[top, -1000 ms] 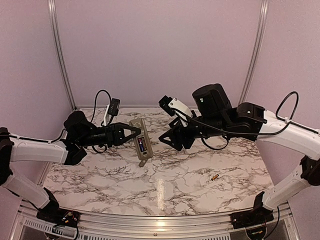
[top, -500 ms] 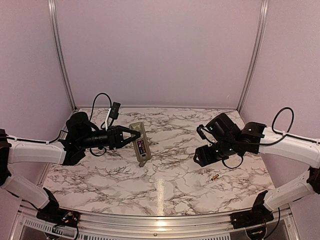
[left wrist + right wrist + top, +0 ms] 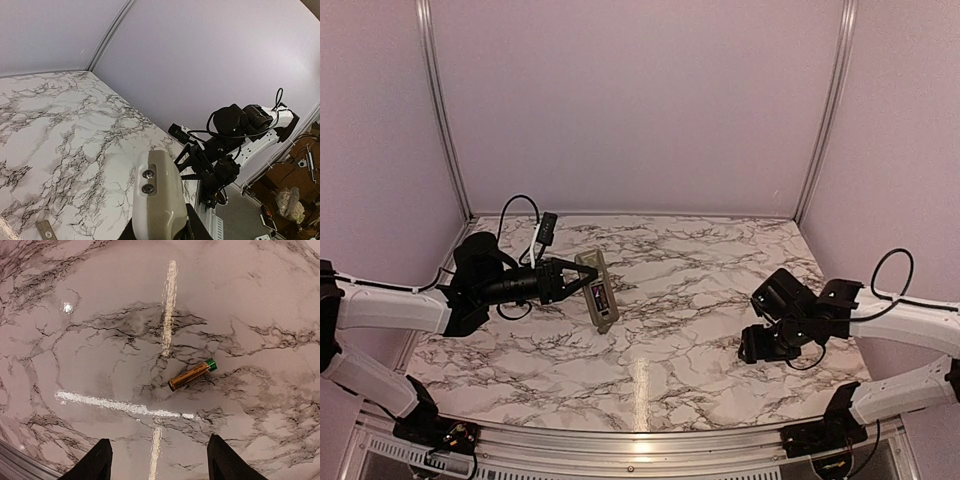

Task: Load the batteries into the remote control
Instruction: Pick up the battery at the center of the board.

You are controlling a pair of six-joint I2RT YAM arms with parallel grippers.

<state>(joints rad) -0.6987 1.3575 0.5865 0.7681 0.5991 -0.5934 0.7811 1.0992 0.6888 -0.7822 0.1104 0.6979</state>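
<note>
My left gripper (image 3: 582,284) is shut on the remote control (image 3: 597,290) and holds it tilted above the table, greyish back up. Its battery bay is open, with something dark inside (image 3: 601,296); I cannot tell what it is. In the left wrist view the remote's end (image 3: 157,200) fills the space between my fingers. The gold battery (image 3: 192,375), green at one end, lies on the marble just ahead of my right gripper (image 3: 162,465). That gripper is open and empty, low over the table at the right (image 3: 760,346). It hides the battery in the top view.
A small grey cover piece (image 3: 606,325) lies on the marble table (image 3: 680,300) just below the remote, and also shows in the left wrist view (image 3: 46,230). Walls close the table at the back and sides. The metal front rail (image 3: 630,452) runs along the near edge.
My right arm has swung from beside the remote to the right front and dropped low over the gold battery. My left arm has barely shifted and is still holding the remote.
</note>
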